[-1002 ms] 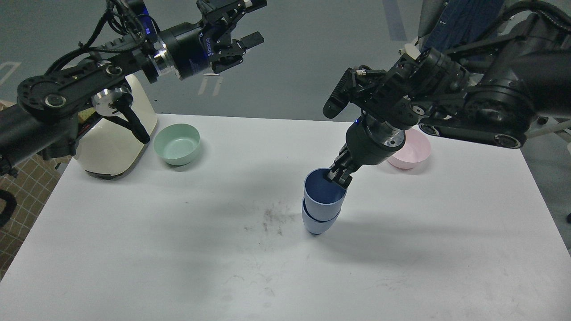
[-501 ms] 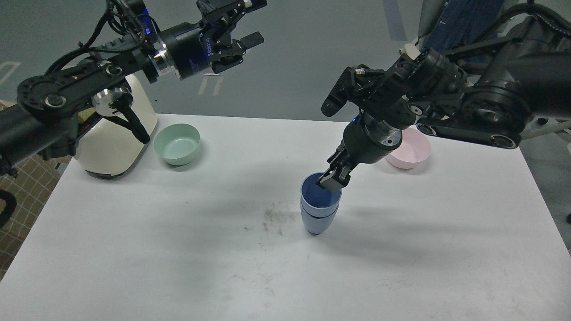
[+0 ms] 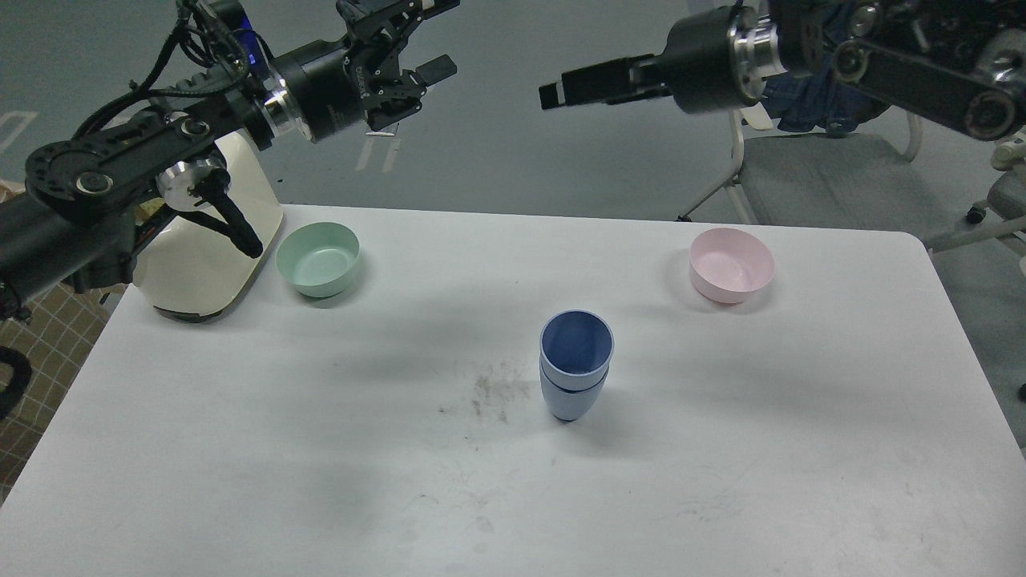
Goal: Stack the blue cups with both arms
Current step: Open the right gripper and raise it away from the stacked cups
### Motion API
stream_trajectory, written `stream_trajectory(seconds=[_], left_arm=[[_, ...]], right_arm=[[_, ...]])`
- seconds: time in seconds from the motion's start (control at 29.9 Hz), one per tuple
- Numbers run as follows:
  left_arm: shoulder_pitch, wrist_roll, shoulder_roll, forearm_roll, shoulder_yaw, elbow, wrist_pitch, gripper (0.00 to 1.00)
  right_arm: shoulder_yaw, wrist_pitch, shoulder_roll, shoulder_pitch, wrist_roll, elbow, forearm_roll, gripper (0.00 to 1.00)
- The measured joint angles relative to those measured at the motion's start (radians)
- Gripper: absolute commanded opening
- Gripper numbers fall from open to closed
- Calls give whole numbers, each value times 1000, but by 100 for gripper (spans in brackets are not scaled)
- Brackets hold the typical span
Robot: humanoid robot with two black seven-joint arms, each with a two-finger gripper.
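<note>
The two blue cups (image 3: 575,365) stand upright, nested one inside the other, on the white table (image 3: 240,449) just right of its middle. Nothing touches them. My left gripper (image 3: 429,38) is high at the upper left, beyond the table's far edge, open and empty. My right gripper (image 3: 561,86) is raised high at the upper right, above and behind the cups, and points left. It holds nothing; its two fingers look like one dark bar, so I cannot tell whether they are open or shut.
A mint-green bowl (image 3: 318,259) sits at the back left beside a cream appliance (image 3: 204,256). A pink bowl (image 3: 731,265) sits at the back right. A grey chair (image 3: 826,180) stands behind the table's right corner. A dark smudge (image 3: 493,393) marks the table left of the cups.
My right gripper has let go of the upper cup's rim and swung up and back, far from the table. The stacked cups stay put. The left arm has shifted slightly left.
</note>
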Motion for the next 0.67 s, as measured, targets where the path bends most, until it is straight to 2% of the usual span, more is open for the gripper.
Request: stream_trajectory(seconds=[0.1,0.27,0.47,0.67], left_arm=[[21,0,-10,-2,-35,40,0,95],[96,0,-71,-33,-136,114,0,98],[200,0,-135,-57,-252,183,0,98],[245,0,-170,-81,-269,251,0,98]], right_arm=[[151,-15,-54,-115,0,-32,120,98],[407,-53,-49,-344,0,-137,279,100],[658,-61,66,-569,0,-250,313,100],[788,-62,162,-671,0,-328,314,100]])
